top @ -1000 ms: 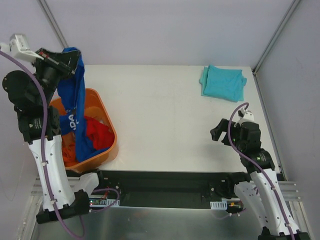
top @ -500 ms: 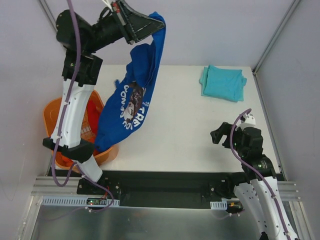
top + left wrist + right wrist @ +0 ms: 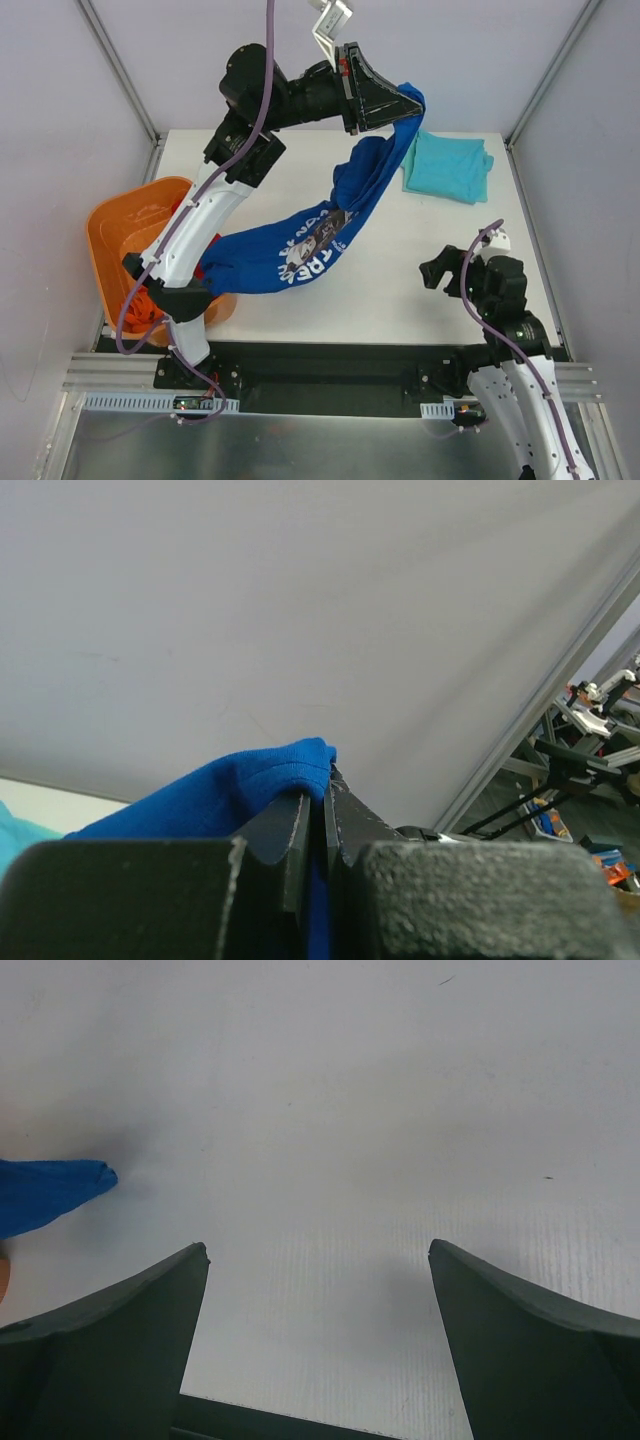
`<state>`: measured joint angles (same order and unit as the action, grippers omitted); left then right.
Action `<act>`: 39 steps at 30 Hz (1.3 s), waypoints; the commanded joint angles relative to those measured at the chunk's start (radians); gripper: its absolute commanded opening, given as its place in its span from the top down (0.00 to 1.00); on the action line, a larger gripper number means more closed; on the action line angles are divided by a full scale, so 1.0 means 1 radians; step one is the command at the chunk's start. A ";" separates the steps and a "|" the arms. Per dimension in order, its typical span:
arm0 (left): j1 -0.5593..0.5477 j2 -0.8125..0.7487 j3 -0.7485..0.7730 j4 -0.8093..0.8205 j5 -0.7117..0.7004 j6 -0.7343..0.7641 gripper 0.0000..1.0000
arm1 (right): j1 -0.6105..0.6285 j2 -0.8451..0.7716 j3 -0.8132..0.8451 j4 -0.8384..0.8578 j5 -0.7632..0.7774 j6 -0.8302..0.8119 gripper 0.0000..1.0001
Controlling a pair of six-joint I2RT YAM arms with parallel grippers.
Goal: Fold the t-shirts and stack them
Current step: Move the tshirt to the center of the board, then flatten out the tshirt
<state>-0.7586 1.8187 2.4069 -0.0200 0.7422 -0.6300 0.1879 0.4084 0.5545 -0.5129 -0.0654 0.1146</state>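
My left gripper (image 3: 412, 100) is raised high over the back of the table, shut on an edge of the royal blue t-shirt (image 3: 300, 245). The shirt hangs down from it and trails left across the table, white lettering showing, its tail at the orange tub (image 3: 112, 222). In the left wrist view the blue cloth (image 3: 225, 790) is pinched between the closed fingers of the left gripper (image 3: 328, 780). A folded light teal t-shirt (image 3: 447, 165) lies at the back right. Red cloth (image 3: 143, 303) shows low in the tub. My right gripper (image 3: 432, 272) (image 3: 318, 1250) hovers open near the front right, holding nothing.
The orange tub stands at the table's left edge, partly behind the left arm. A tip of the blue shirt (image 3: 55, 1188) reaches into the right wrist view at the left. Enclosure walls stand at the back and both sides.
The left arm has swung up and right from over the tub to the back middle, pulling the blue shirt out of the tub and across the table. The right arm has barely moved.
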 commanded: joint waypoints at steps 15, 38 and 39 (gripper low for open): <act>0.016 -0.356 -0.478 0.040 -0.113 0.206 1.00 | 0.286 0.608 0.188 0.326 -0.199 0.085 0.03; 0.100 -1.131 -1.592 -0.182 -0.966 0.251 1.00 | 0.335 0.928 0.294 0.028 0.176 0.319 0.03; 0.100 -1.144 -1.597 -0.193 -0.986 0.251 1.00 | 0.335 0.928 0.295 0.024 0.186 0.327 0.03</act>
<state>-0.6598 0.7624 0.8112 -0.1913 -0.0967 -0.3744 0.5179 1.3396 0.8043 -0.4339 0.0490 0.3676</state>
